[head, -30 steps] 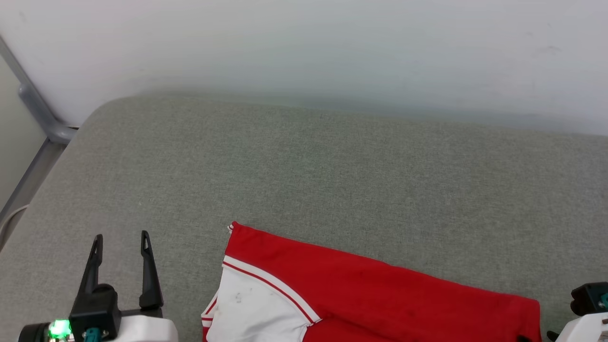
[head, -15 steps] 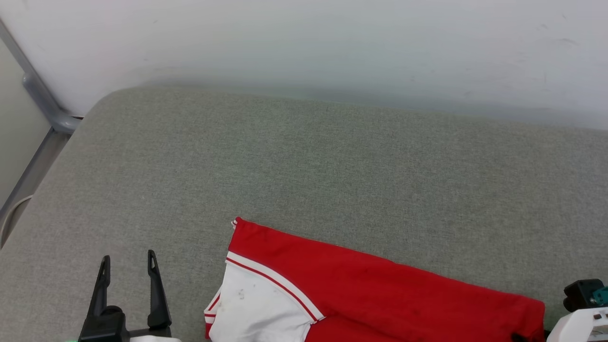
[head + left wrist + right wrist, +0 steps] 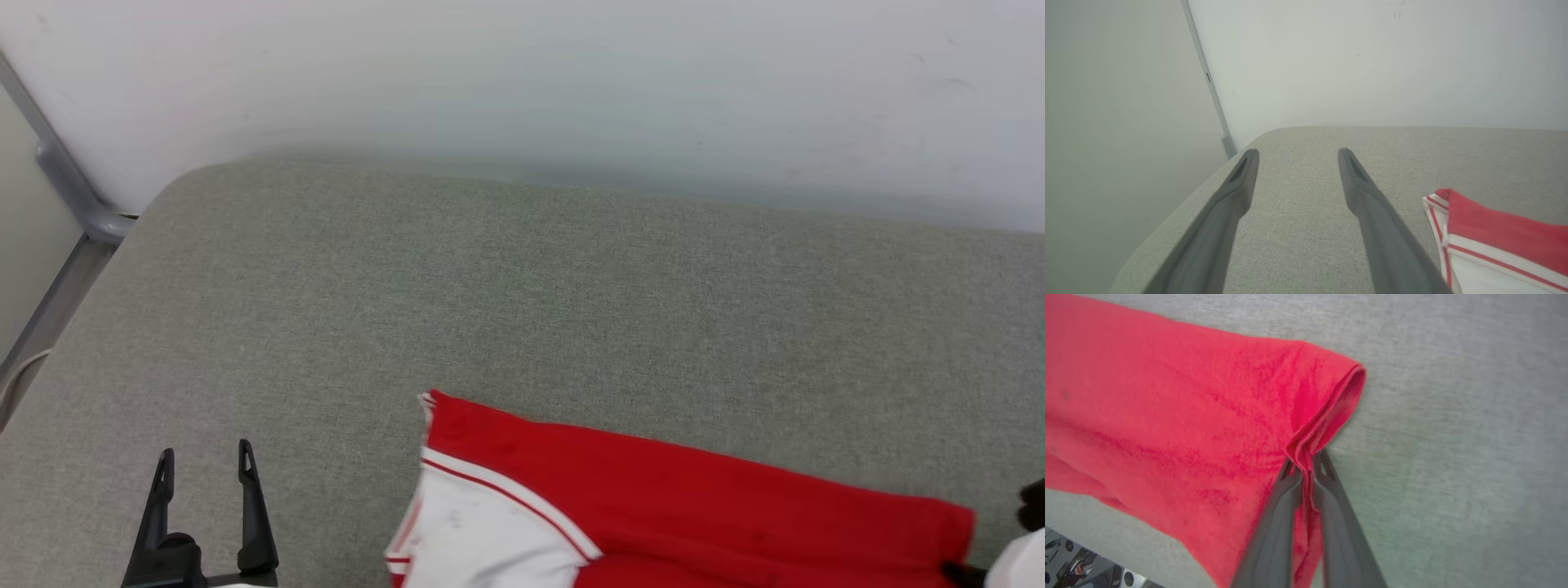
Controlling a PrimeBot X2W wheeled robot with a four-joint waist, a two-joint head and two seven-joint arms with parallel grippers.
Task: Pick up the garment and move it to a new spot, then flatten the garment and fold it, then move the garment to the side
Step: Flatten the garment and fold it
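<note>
Grey fabric surface (image 3: 571, 286) under red garment (image 3: 694, 506)

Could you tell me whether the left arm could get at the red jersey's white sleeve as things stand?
Probably yes: the left gripper, jaws open, is over bare grey fabric cushion beside the white sleeve of the red jersey T-shirt, with nothing between them.

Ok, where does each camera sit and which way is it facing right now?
Head view: on the head, looking forward and down at the grey cushion and wall; left claw at lower left, open.
Left wrist view: on the left wrist, looking along that open claw across the cushion toward the wall.
Right wrist view: on the right wrist, looking down at the cushion; right claw is shut on a fold of the garment.
Shared: all three show the garment and cushion.
</note>
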